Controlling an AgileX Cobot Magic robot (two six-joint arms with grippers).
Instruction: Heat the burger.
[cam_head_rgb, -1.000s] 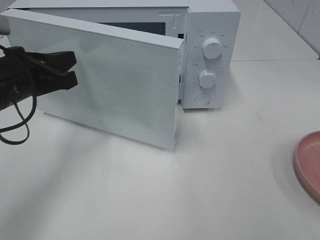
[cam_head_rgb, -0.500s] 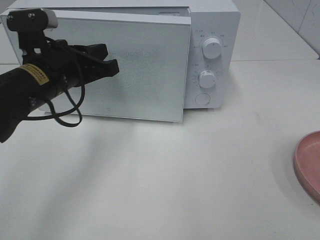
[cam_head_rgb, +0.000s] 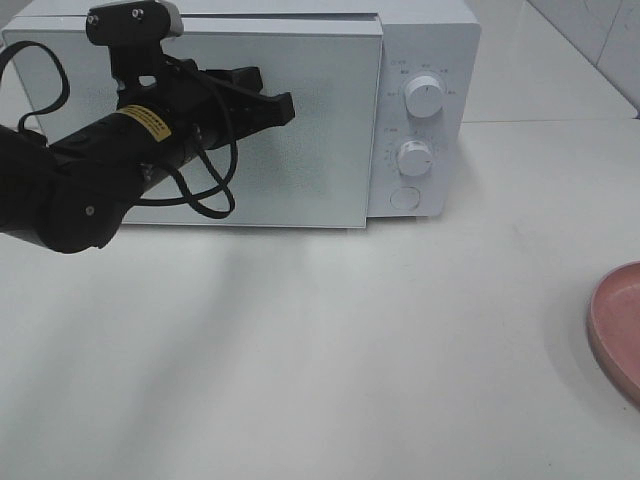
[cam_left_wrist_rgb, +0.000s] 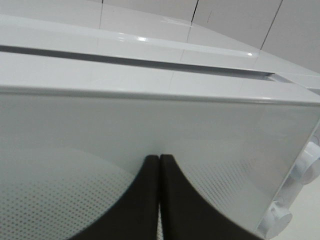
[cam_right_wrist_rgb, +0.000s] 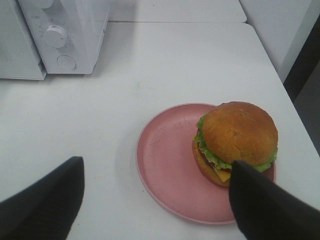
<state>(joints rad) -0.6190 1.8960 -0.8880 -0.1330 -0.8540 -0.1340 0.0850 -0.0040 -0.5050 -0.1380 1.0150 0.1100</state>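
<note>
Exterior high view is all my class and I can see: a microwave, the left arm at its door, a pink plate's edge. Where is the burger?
Observer: The burger sits on the pink plate, toward one side of it, not in the microwave.
Operator: Is the right gripper holding it?
Observer: No. The right gripper hovers above the plate, jaws wide open, nothing between them.
Operator: And the left gripper?
Observer: The left gripper is shut, its tips right at the door; the left wrist view shows no visible gap.
</note>
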